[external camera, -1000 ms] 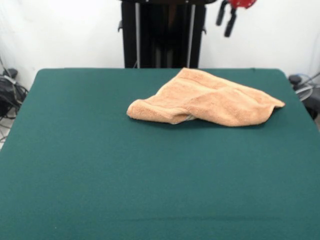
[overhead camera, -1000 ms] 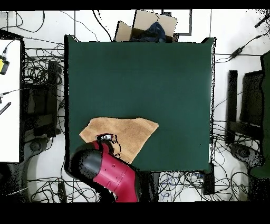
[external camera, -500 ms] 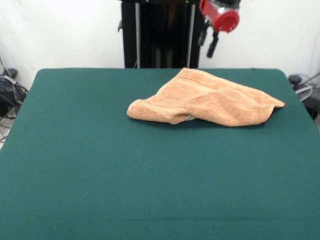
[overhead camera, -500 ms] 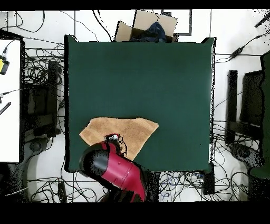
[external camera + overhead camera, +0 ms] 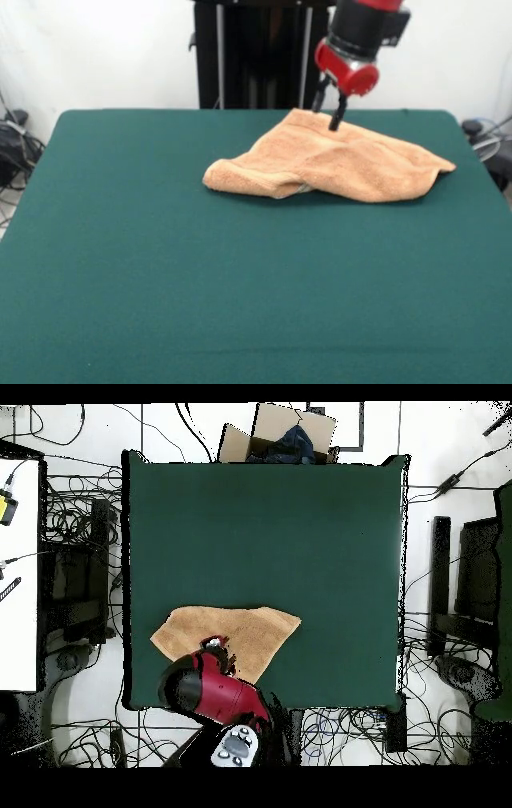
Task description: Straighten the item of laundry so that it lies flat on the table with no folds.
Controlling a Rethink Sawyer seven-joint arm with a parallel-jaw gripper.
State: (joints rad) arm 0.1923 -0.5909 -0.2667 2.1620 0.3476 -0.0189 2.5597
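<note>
We see the peach-orange towel (image 5: pixel 332 160) lying crumpled on the green tabletop (image 5: pixel 200 280), toward its far side and right of centre in the front view. It is not flat: its left part is doubled over into a thick rolled fold, and a small pale patch shows under that fold's lower edge. One corner points out to the right, near the tabletop's right edge.

The red and black arm (image 5: pixel 364 36) comes down from above, and its gripper (image 5: pixel 330 108) hangs over the towel's far edge. The two dark fingers (image 5: pixel 338 112) stand apart with a gap between them, holding nothing; we cannot tell whether the tips touch the cloth.

In the overhead view the towel (image 5: pixel 245 634) sits near the tabletop's lower left corner, partly covered by the arm (image 5: pixel 215 694).
</note>
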